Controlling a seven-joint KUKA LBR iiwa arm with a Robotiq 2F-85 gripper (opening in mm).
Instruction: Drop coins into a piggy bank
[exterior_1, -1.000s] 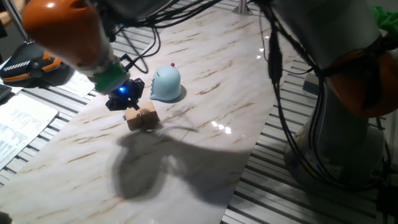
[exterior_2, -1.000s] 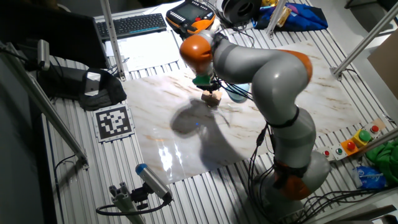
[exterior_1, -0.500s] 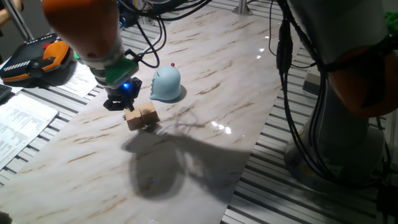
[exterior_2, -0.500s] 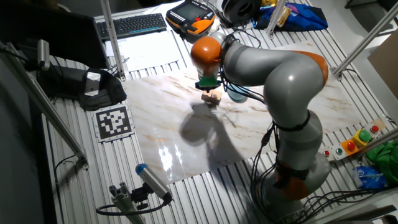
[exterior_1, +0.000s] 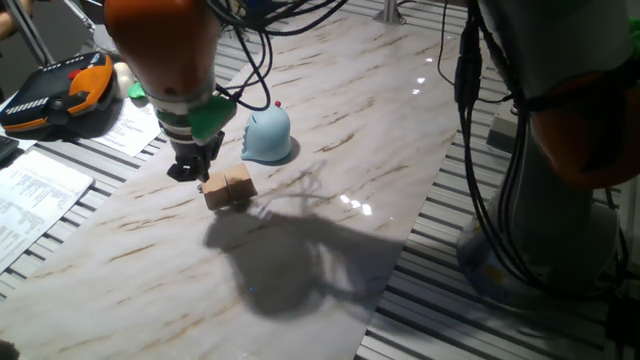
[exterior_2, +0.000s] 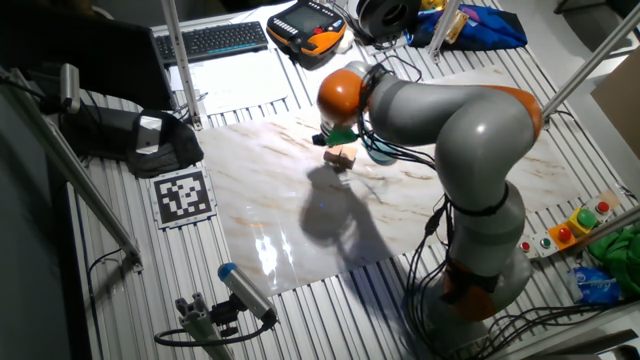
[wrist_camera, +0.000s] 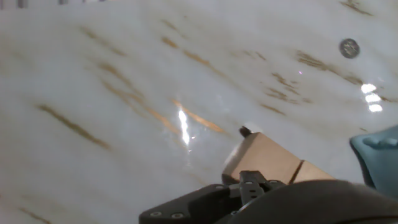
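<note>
The light blue piggy bank (exterior_1: 267, 135) with a red knob stands on the marble table; its edge shows at the right of the hand view (wrist_camera: 380, 155). In the other fixed view the arm mostly hides it (exterior_2: 379, 152). One small dark round coin (wrist_camera: 349, 48) lies flat on the table, not far from the bank. My gripper (exterior_1: 187, 170) hangs low just left of the pair of tan wooden cubes (exterior_1: 228, 188), which also show in the hand view (wrist_camera: 267, 163). Its fingers read as one dark mass, and they are shut. Nothing shows between them.
An orange-and-black pendant (exterior_1: 55, 95) and papers (exterior_1: 35, 195) lie left of the marble table (exterior_1: 330, 90). The robot's base and cables (exterior_1: 560, 180) stand at the right. A keyboard (exterior_2: 215, 38) and a tag marker (exterior_2: 183, 195) lie off the slab.
The arm's upper links have swung to the right over the table. The gripper has stayed beside the wooden cubes, and its blue light no longer shows. Cubes and piggy bank have not moved.
</note>
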